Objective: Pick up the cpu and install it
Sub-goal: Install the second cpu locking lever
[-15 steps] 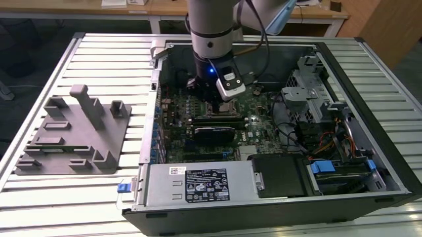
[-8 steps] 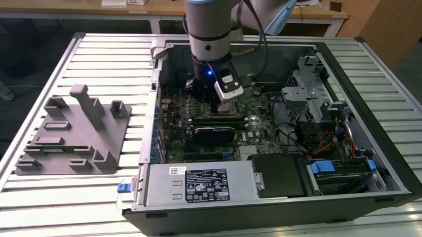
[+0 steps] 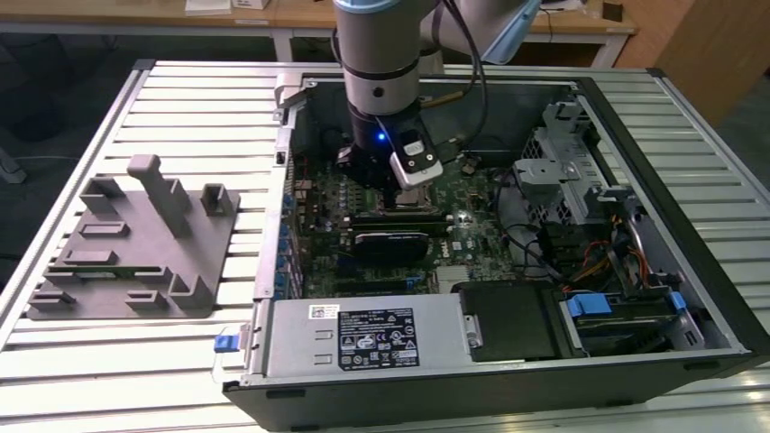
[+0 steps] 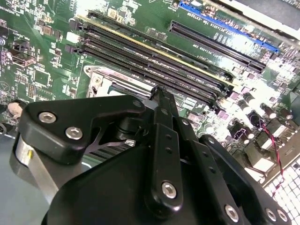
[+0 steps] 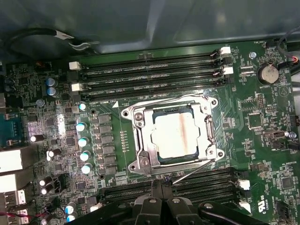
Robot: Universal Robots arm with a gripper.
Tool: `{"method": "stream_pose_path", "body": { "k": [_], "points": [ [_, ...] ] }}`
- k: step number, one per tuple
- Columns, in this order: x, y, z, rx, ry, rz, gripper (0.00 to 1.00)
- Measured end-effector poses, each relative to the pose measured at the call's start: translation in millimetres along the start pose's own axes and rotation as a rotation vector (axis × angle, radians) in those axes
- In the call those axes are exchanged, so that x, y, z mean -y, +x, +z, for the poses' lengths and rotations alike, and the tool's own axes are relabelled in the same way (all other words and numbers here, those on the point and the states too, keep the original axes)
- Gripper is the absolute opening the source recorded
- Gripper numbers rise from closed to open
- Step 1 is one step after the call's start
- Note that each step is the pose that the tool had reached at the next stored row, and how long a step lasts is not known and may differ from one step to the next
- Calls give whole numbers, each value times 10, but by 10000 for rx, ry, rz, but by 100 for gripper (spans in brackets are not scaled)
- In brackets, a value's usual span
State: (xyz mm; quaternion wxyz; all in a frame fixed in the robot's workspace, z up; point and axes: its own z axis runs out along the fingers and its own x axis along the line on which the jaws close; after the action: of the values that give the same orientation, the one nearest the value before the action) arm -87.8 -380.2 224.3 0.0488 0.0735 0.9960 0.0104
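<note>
Now cpu seated in socket, apart from closed, empty claw.

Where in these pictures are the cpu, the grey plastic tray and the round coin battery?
cpu (image 5: 176, 135), first wrist view, middle of its metal top.
grey plastic tray (image 3: 121, 262), exterior view, flat base.
coin battery (image 5: 268, 74), first wrist view, its face.

We seem to be in a robotics lab or test workshop. An open computer case lies on a slatted metal workbench, its green circuit board bare under an industrial robot arm. A grey plastic fixture with upright posts sits beside the case, and wooden desks stand along the far side.
</note>
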Motion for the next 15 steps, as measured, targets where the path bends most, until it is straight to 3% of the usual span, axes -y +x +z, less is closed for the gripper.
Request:
{"method": "stream_pose_path", "body": {
  "k": [10, 15],
  "points": [
    [12, 0, 6, -5, -22, -5, 11],
    [60, -6, 17, -29, -181, -7, 11]
  ]
}}
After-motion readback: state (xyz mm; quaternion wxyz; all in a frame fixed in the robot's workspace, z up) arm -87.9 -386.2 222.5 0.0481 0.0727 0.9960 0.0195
